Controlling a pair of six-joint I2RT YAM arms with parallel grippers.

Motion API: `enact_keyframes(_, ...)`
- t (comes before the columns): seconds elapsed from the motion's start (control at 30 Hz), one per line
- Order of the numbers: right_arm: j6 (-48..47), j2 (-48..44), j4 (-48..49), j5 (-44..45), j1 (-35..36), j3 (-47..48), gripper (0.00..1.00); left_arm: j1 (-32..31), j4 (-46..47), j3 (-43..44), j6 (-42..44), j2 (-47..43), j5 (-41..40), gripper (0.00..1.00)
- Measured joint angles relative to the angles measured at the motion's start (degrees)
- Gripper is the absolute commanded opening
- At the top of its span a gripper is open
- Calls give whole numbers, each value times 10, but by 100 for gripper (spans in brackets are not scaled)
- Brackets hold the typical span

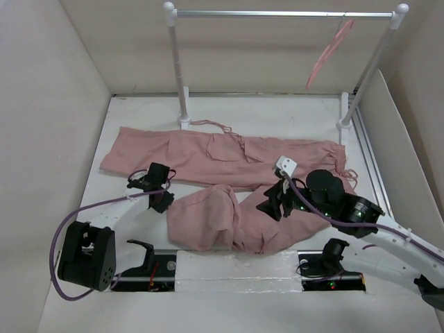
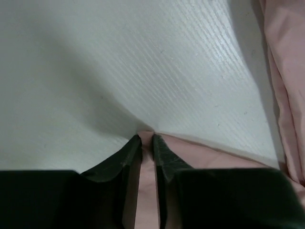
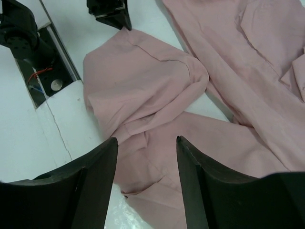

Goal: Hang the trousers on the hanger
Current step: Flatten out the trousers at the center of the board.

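Observation:
The dusty-pink trousers (image 1: 229, 156) lie spread across the white table, one leg stretched along the back and the other folded into a heap at the front. My left gripper (image 1: 165, 202) sits at the heap's left edge. In the left wrist view its jaws (image 2: 147, 138) stand nearly together with a fold of trouser fabric (image 2: 146, 191) pinched between them. My right gripper (image 1: 267, 206) hovers over the heap's right part. It is open (image 3: 147, 140), with the cloth (image 3: 143, 81) below and nothing between its fingers. The thin pink hanger (image 1: 330, 52) hangs from the rail at the far right.
A white-and-metal garment rail (image 1: 284, 13) stands across the back of the table on two posts. The arm bases (image 1: 87, 255) (image 1: 331, 267) sit at the near edge. Beige walls close the table in on the left, back and right.

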Motion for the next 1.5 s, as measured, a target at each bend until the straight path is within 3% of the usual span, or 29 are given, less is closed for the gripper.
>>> enact_keyframes(0.03, 2, -5, -3, 3, 0, 0, 59, 0, 4, -1, 1, 5, 0, 0)
enact_keyframes(0.2, 9, -29, -25, 32, 0, 1, 63, 0, 8, 14, 12, 26, -5, 0)
enact_keyframes(0.37, 22, -40, -68, 77, -6, 2, 67, 0, -50, 68, 34, -2, -23, 0)
enact_keyframes(0.53, 50, -40, -107, 118, -34, 0, 67, 0, -127, 238, 64, -130, -76, 0)
enact_keyframes(0.67, 67, -58, -121, 143, -60, -16, 68, 0, -183, 325, 69, -203, -108, 0)
enact_keyframes(0.87, 67, -73, -129, 146, -108, -26, 69, 2, -317, 440, 66, -242, -150, 0)
enact_keyframes(1.1, 49, -49, -120, 127, -169, -45, 73, 73, -348, 528, 111, -276, -188, 0)
enact_keyframes(1.23, 27, -27, -105, 87, -205, -46, 72, 75, -342, 615, 143, -228, -183, 0)
enact_keyframes(1.5, -3, 17, -77, 52, -229, -44, 72, 75, -222, 779, 187, -15, -70, 0)
